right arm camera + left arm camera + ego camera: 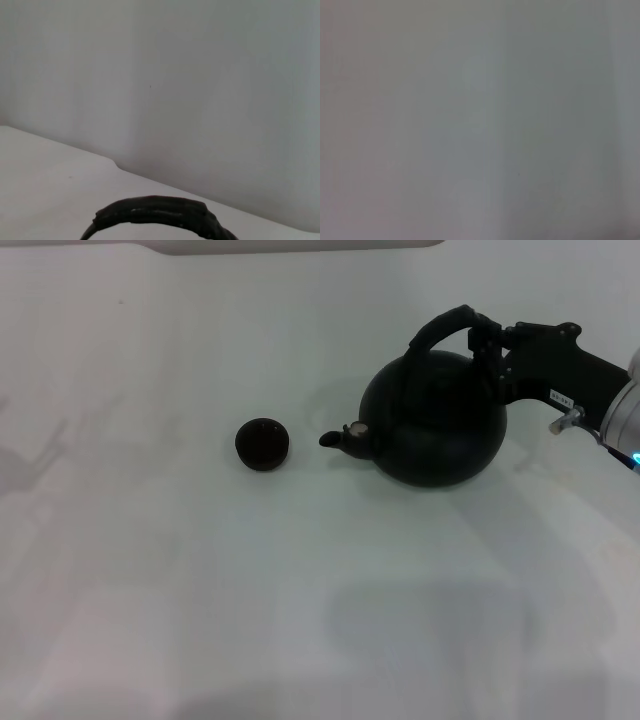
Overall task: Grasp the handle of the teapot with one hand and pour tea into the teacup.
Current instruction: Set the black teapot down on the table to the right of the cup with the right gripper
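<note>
Teapot: the dark, round teapot (435, 425) stands upright on the white table (200, 580), right of centre in the head view, with its short spout (340, 440) aimed toward the robot's left.
Teapot contents: cannot tell; the body is closed from this angle and no liquid shows.
Handle: the thick black handle (445, 328) arches over the top of the pot, its right end meeting the gripper.
Teacup: the small dark teacup (263, 444) sits on the table just beyond the spout tip, apart from it, on the robot's left of the pot.
Teacup contents: the inside looks dark; whether there is tea in it cannot be told.
Right gripper: the right gripper (487, 345) reaches in from the right edge and is closed around the right part of the handle, level with the top of the pot.
Left gripper: appears in none of the views.
Head view only: shows the pot, cup, spout and right arm together.
Right wrist view only: shows the textured top of the handle (160, 212) from close up, with the table edge and a pale wall (200, 75) behind; the cup and the fingers are outside it.
Left wrist view: a plain grey blur, nothing to identify.
</note>
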Available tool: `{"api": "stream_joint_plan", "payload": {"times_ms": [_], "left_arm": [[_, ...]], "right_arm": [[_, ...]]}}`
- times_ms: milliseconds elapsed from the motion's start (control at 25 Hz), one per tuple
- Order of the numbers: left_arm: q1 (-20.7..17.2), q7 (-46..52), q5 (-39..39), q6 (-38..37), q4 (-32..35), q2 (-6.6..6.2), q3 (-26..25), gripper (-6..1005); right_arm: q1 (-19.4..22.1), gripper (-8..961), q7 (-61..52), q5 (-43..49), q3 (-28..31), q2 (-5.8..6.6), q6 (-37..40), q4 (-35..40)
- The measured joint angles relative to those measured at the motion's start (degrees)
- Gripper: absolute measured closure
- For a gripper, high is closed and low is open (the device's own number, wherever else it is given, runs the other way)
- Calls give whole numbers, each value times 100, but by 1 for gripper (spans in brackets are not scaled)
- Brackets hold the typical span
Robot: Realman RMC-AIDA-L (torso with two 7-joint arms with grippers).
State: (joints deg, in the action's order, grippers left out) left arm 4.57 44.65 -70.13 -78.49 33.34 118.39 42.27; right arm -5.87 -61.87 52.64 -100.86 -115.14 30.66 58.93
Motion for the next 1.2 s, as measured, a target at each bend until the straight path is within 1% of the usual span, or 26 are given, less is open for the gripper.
{"api": "stream_joint_plan", "payload": {"times_ms": [320,760,960,1200], "left_arm": [[0,0,0,0,38,0,0,124],[0,0,1,-9,125,-1,0,125],[2,25,2,-24,218,-6,0,125],[9,43,3,-31,278,-9,0,124]], "right_arm": [[-13,837,-3,14,7,15,56,-22],[65,835,-23,24,244,41,560,-22],[68,723,-9,34,245,47,593,-104],[69,715,-8,60,245,51,593,-192]]}}
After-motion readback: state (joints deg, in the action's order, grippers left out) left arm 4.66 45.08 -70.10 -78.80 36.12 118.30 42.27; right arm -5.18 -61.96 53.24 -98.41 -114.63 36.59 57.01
